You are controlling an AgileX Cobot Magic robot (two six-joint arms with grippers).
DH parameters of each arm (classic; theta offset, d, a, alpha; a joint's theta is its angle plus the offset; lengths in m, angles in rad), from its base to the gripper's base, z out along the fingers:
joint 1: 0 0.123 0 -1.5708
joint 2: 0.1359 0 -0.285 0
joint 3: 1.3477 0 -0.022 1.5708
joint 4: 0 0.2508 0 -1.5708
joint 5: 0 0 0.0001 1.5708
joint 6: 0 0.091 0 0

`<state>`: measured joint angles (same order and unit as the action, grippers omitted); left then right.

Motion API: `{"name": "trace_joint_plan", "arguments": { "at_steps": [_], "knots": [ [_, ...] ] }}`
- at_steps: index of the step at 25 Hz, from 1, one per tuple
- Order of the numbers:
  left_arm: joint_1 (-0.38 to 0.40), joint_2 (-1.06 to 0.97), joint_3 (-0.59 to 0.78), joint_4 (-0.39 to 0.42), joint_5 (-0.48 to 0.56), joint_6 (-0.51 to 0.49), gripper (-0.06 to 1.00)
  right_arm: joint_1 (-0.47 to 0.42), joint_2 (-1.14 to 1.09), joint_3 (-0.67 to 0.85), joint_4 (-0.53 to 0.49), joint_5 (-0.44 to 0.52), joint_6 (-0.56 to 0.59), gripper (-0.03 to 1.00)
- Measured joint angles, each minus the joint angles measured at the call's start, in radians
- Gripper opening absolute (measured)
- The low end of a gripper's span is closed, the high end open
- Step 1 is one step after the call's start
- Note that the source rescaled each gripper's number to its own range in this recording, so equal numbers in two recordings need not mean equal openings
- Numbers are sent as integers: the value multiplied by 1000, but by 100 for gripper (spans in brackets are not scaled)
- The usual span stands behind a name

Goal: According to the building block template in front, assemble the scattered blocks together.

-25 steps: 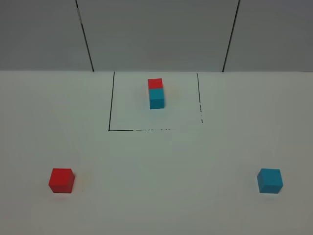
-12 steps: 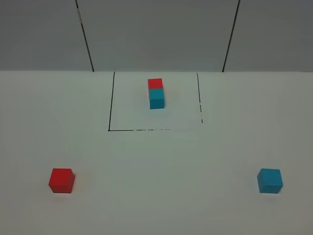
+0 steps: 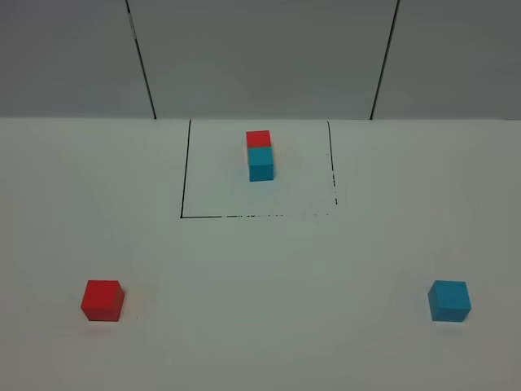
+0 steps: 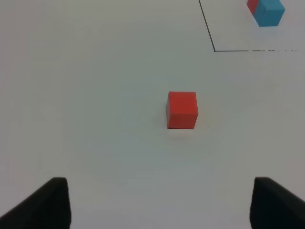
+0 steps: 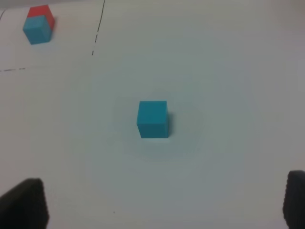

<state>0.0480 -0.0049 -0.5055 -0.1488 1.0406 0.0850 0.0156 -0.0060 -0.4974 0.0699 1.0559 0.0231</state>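
Observation:
The building block template, a red cube joined to a cyan cube, sits inside a thin black drawn outline at the table's far middle. A loose red cube lies at the near left and a loose cyan cube at the near right. Neither gripper shows in the exterior view. In the left wrist view my left gripper is open and empty, its fingers wide apart short of the red cube. In the right wrist view my right gripper is open and empty, short of the cyan cube.
The white table ends at a grey panelled wall behind the outline. The template also shows in the left wrist view and in the right wrist view.

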Motion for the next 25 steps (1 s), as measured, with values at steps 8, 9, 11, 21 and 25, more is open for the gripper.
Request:
{"name": "trace_joint_plan", "arguments": {
  "at_steps": [8, 9, 11, 21, 25],
  "knots": [
    [0, 0, 0, 0, 0, 0, 62, 0, 0, 0, 0, 0, 0, 100],
    [0, 0, 0, 0, 0, 0, 62, 0, 0, 0, 0, 0, 0, 100],
    [0, 0, 0, 0, 0, 0, 62, 0, 0, 0, 0, 0, 0, 100],
    [0, 0, 0, 0, 0, 0, 62, 0, 0, 0, 0, 0, 0, 100],
    [0, 0, 0, 0, 0, 0, 62, 0, 0, 0, 0, 0, 0, 100]
  ]
}}
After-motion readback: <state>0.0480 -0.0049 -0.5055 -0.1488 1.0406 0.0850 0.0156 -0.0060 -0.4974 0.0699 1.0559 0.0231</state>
